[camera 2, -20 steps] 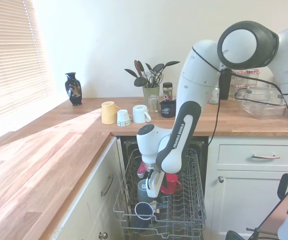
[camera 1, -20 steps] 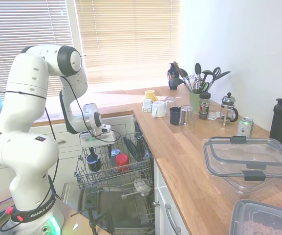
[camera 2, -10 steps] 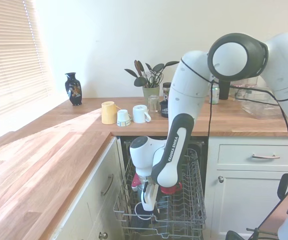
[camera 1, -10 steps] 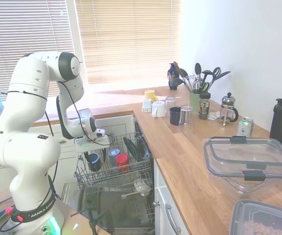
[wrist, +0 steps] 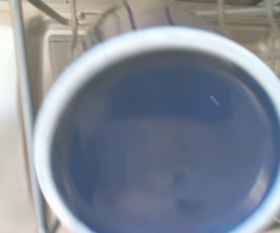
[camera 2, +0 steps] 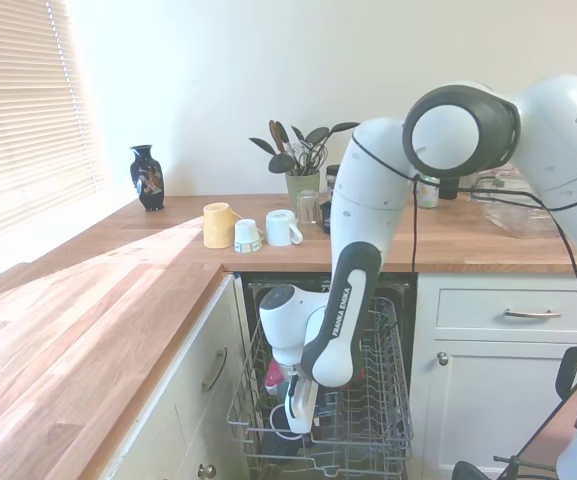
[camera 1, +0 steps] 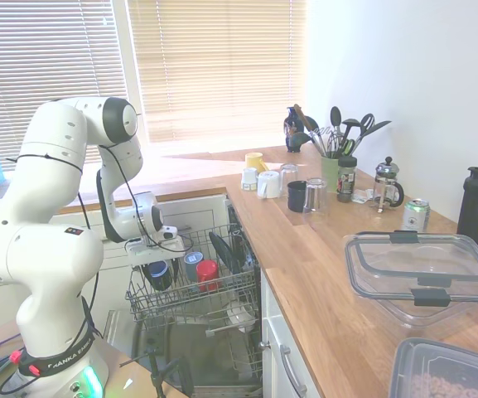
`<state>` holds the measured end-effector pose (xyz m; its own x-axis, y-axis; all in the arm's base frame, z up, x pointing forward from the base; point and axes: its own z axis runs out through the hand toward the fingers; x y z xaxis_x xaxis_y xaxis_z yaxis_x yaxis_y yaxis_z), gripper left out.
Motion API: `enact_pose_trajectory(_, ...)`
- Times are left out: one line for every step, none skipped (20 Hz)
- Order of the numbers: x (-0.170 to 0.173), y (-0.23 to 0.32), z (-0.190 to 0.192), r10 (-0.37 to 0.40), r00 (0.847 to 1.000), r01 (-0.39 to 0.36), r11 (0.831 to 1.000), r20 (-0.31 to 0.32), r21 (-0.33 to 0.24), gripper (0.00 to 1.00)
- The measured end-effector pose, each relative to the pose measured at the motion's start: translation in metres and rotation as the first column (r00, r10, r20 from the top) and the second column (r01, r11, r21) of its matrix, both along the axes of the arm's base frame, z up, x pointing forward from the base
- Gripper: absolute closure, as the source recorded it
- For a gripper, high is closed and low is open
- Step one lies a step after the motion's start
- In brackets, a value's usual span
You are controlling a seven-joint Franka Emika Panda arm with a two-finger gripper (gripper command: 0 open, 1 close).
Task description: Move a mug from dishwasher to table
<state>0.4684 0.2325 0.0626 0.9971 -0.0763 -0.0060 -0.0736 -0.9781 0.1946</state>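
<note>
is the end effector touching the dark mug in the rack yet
Cannot tell. In both exterior views the end effector sits right at the mug, hiding any contact. The wrist view only shows the mug's mouth close up.

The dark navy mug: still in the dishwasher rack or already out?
In. The mug stands upright in the dishwasher's wire rack beside the grey-blue mug, directly under the gripper; its mouth fills the wrist view.
</note>
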Motion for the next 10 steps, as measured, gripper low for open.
enact_pose_trajectory(0.001, 0.003, -0.002, 0.005, 1.000, -0.005, 1.000, 0.000, 0.003, 0.00)
enact_pose_trajectory(0.003, 0.006, -0.005, 0.011, 1.000, -0.011, 1.000, -0.002, 0.006, 0.00)
enact_pose_trajectory(0.004, 0.009, -0.006, 0.014, 1.000, -0.014, 1.000, -0.002, 0.012, 0.00)
enact_pose_trajectory(0.005, 0.011, -0.006, 0.017, 1.000, -0.017, 1.000, -0.001, 0.018, 0.00)
enact_pose_trajectory(0.006, 0.011, -0.008, 0.019, 1.000, -0.019, 0.999, 0.000, 0.026, 0.00)
enact_pose_trajectory(0.008, 0.012, -0.009, 0.021, 1.000, -0.021, 0.999, 0.000, 0.034, 0.00)
enact_pose_trajectory(0.010, 0.012, -0.009, 0.023, 1.000, -0.023, 0.999, 0.000, 0.040, 0.00)
enact_pose_trajectory(0.011, 0.012, -0.009, 0.022, 1.000, -0.022, 0.999, 0.001, 0.047, 0.00)
enact_pose_trajectory(0.012, 0.012, -0.010, 0.020, 1.000, -0.020, 0.998, 0.003, 0.054, 0.00)
enact_pose_trajectory(0.013, 0.011, -0.011, 0.019, 1.000, -0.019, 0.998, 0.004, 0.060, 0.00)
